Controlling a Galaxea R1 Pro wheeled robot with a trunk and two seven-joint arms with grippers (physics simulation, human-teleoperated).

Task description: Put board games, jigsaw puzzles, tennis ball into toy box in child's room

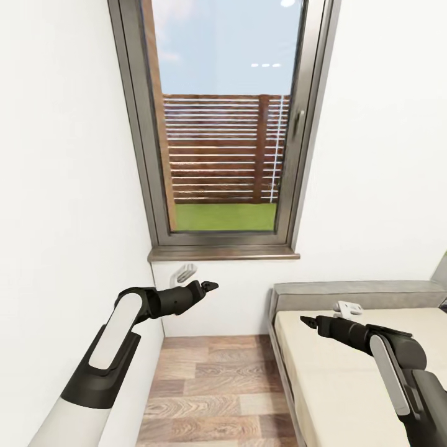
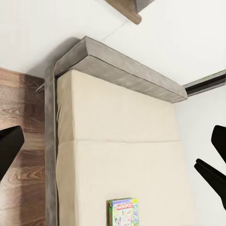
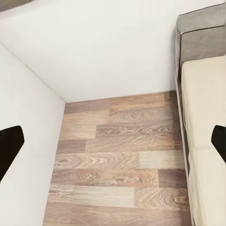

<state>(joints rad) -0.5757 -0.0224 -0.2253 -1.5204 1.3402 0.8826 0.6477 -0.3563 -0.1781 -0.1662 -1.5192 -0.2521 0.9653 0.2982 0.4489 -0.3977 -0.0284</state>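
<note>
The head view faces a tall window [image 1: 220,124] with a dark grey metal frame and a brown sill, set in a smooth white wall [image 1: 62,155]; a slatted wooden fence and grass lie beyond the glass. The floor [image 1: 211,391] is wood plank with mixed grey-brown grain and forms a narrow strip bounded by the white wall on one side and the bed [image 1: 347,372] on the other. The bed has a flat cream mattress with a seam across it, enclosed by a grey fabric frame with a squared headboard against the window wall. In the left wrist view, a flat rectangular Monopoly board game [image 2: 122,213], green-edged with a printed lid, lies flat on the mattress, with bare mattress around it on the sides in view. The left end effector [image 1: 208,287] is held above the floor strip near the wall, fingers spread, holding nothing. The right end effector [image 1: 308,321] hovers over the mattress near the headboard, fingers spread, holding nothing.
</note>
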